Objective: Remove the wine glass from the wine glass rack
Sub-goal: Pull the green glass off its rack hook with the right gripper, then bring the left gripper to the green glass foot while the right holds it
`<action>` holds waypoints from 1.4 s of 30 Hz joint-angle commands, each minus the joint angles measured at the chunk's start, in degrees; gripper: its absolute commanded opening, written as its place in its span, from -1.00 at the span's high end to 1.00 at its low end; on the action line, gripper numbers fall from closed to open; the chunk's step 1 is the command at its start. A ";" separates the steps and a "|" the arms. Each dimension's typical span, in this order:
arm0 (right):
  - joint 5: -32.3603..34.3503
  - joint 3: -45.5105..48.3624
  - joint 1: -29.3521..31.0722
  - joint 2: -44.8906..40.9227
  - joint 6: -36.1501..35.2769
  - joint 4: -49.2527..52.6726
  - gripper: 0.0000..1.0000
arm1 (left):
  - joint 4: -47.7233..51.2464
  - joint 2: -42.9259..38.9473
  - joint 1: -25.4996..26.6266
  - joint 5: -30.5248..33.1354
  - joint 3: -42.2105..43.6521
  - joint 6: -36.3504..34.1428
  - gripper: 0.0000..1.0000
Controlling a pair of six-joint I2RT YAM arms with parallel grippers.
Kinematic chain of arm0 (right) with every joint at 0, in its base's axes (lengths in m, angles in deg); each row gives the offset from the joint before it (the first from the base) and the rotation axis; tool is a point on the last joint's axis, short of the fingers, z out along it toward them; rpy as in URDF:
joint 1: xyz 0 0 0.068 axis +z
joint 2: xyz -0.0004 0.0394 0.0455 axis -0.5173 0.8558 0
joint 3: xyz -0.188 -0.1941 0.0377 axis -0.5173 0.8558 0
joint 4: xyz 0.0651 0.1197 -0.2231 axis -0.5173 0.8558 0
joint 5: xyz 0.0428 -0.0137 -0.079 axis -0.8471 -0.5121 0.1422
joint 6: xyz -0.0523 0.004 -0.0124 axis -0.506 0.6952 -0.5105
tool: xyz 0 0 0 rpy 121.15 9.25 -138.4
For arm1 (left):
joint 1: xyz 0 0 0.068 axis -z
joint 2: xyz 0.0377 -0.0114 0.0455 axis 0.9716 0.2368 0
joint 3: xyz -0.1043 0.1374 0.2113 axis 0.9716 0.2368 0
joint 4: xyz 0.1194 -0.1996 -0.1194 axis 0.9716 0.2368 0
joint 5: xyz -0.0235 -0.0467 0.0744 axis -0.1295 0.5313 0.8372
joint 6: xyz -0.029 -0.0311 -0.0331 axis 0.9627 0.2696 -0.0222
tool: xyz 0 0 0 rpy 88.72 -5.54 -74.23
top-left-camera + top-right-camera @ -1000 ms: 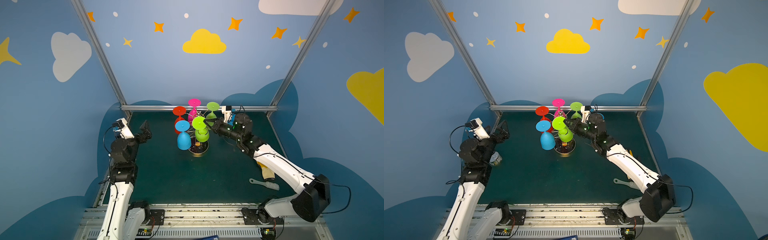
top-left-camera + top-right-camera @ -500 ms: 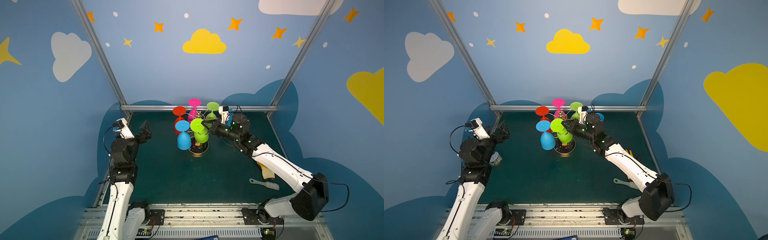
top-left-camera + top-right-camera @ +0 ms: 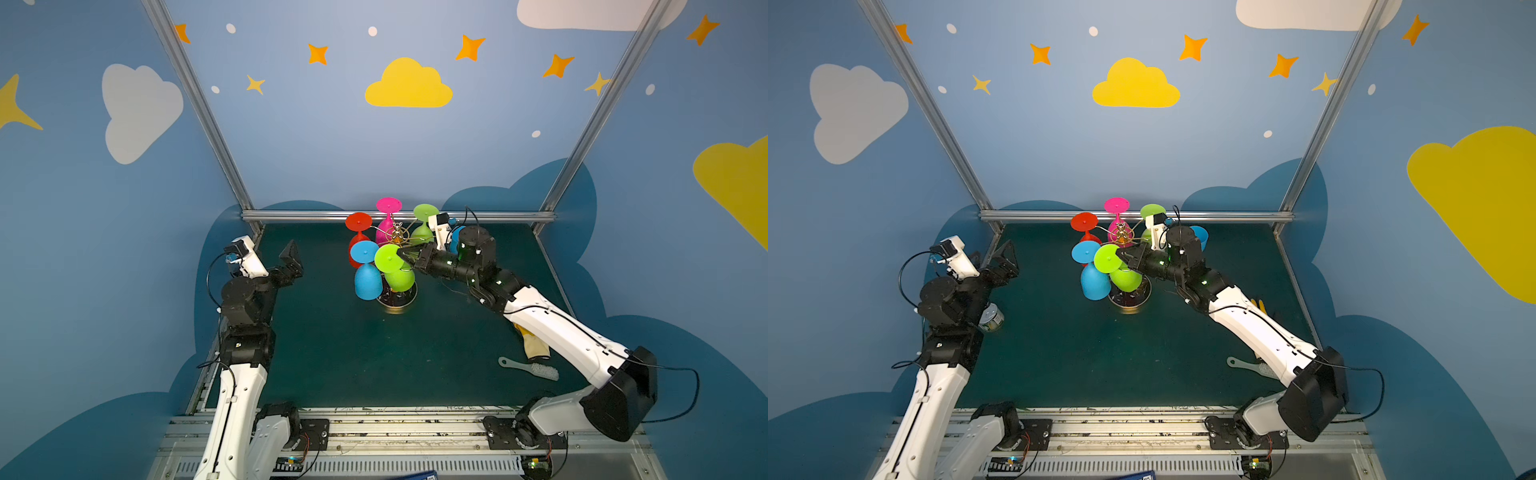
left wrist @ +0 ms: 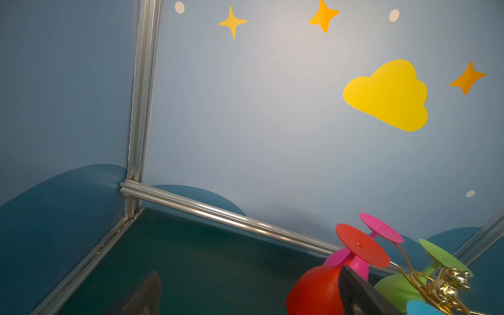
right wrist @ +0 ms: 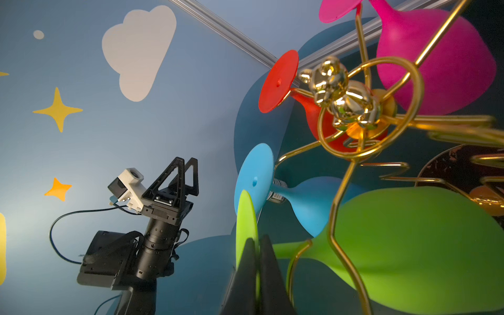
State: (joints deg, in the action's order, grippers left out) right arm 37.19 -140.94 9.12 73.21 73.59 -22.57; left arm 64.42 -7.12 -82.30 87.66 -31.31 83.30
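The wine glass rack, gold wire on a dark round base, stands mid-table at the back. Several coloured glasses hang upside down on it. My right gripper is shut on the foot disc of the lime green wine glass. That glass's stem still lies in a gold wire arm. My left gripper is open and holds nothing, far left of the rack.
Blue, red, pink and another green glass hang on the rack. A blue cup stands behind my right arm. A brush and a yellow item lie right; a tin can sits left.
My right gripper has shifted a little leftward and toward the front, taking the green glass's foot disc with it. The left arm has not moved.
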 commanded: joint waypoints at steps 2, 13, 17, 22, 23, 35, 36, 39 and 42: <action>-1.30 -1.75 0.76 -2.17 -3.24 3.39 1.00 | -0.85 -0.80 -0.24 0.54 0.39 -0.51 -0.99; -2.20 0.53 1.63 -7.58 -8.57 10.32 1.00 | -0.80 -0.82 -0.24 0.54 0.43 -0.46 -0.99; -1.71 3.16 1.56 -11.40 -10.12 13.63 1.00 | -0.84 -0.82 -0.24 0.63 0.47 -0.28 -0.99; 2.10 7.38 0.08 -18.43 -11.24 16.08 1.00 | -0.50 -1.32 -0.24 0.07 0.12 1.56 -0.99; 2.53 7.95 -0.68 -19.79 -11.41 16.41 1.00 | -0.51 -1.61 -0.24 -0.56 0.03 1.77 -0.99; 8.68 -1.98 -5.88 -26.33 -25.63 24.77 1.00 | 2.17 1.48 -0.17 -24.66 -10.38 12.57 -0.86; 9.04 -3.25 -5.86 -26.16 -27.19 25.52 1.00 | 2.29 2.24 -0.09 -27.88 -11.82 13.32 -0.83; 8.76 -7.07 -5.90 -25.15 -31.55 26.53 1.00 | 2.16 5.70 0.63 -39.26 -17.36 15.73 -0.77; 7.42 -10.13 -5.90 -23.85 -34.65 26.01 1.00 | 0.97 10.05 2.77 -49.71 -22.35 18.91 -0.69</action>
State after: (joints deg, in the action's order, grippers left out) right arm 44.71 -148.30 3.41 48.38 45.09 2.74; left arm 66.61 0.51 -80.93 52.62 -50.24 98.05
